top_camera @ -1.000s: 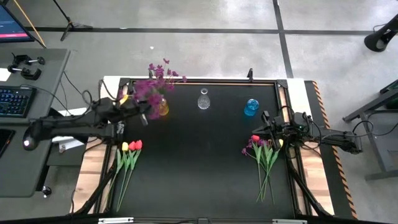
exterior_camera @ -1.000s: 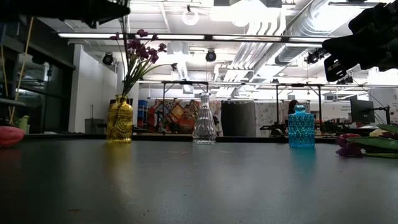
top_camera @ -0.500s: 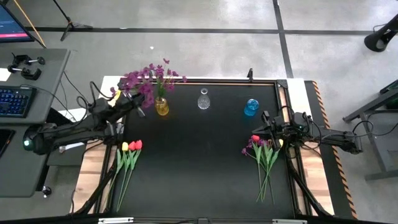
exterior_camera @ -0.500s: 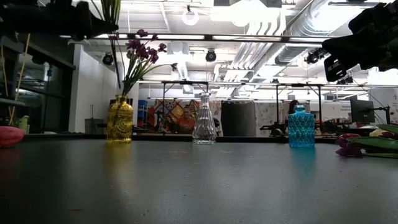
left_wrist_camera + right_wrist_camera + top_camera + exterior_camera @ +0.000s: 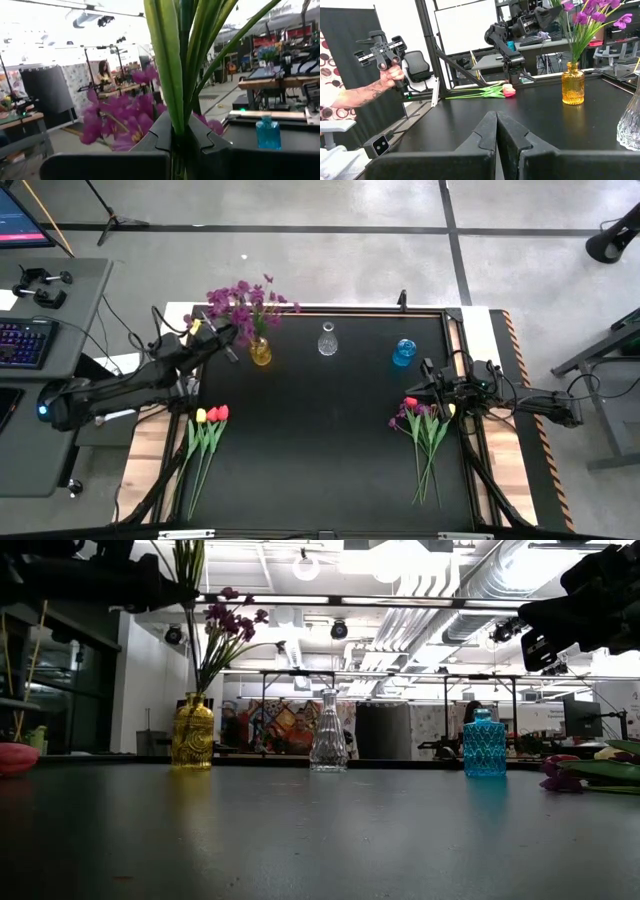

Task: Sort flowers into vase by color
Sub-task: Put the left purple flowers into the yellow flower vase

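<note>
**Now, purple spray held over the yellow vase**

Nearest us on the tabletop lie two loose bunches: yellow and red tulips on the left side, and a mixed bunch with red and purple heads on the right. Just beyond that mixed bunch we see the right gripper hovering, its fingers pressed together on nothing.

Farther back stand three vases in a row: the yellow vase, the clear vase and the blue vase. Purple flowers already stand in the yellow one. The left gripper sits just beside that vase, raised above the tabletop, its fingers pinching the green stems of a purple spray. We think the stem ends hang near the vase mouth, though the views do not settle it.

Beyond the tabletop, a person's hand holds a control handle.
</note>
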Tool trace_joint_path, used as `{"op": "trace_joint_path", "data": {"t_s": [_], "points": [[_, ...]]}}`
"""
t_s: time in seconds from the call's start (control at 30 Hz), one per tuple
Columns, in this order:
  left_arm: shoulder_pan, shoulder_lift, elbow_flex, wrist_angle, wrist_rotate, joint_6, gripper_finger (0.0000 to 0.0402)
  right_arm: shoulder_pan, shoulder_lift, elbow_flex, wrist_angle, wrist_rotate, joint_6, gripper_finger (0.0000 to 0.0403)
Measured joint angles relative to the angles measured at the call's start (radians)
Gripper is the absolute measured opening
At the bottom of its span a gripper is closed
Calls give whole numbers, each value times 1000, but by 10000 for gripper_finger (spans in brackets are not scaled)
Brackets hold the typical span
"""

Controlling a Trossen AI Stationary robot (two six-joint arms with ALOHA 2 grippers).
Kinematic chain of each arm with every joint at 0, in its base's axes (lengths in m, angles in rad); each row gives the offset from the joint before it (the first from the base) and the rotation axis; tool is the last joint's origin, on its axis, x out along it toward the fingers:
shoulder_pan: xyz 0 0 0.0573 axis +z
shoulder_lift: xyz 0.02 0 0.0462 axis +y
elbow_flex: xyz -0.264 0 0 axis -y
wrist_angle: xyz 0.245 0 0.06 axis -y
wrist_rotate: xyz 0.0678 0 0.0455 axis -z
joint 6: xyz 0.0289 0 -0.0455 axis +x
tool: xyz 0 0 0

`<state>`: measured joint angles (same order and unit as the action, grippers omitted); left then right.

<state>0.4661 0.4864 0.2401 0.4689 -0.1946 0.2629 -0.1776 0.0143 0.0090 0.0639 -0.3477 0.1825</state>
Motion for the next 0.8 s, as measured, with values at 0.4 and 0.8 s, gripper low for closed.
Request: {"op": "trace_joint_path", "data": {"t_s": [0.4,0.8], "points": [[14,71,0,-12,1,-35,0,0,0,0,0,0,0,0],[14,72,0,-125,-77,-104,13,0,0,0,0,0,0,0]]}}
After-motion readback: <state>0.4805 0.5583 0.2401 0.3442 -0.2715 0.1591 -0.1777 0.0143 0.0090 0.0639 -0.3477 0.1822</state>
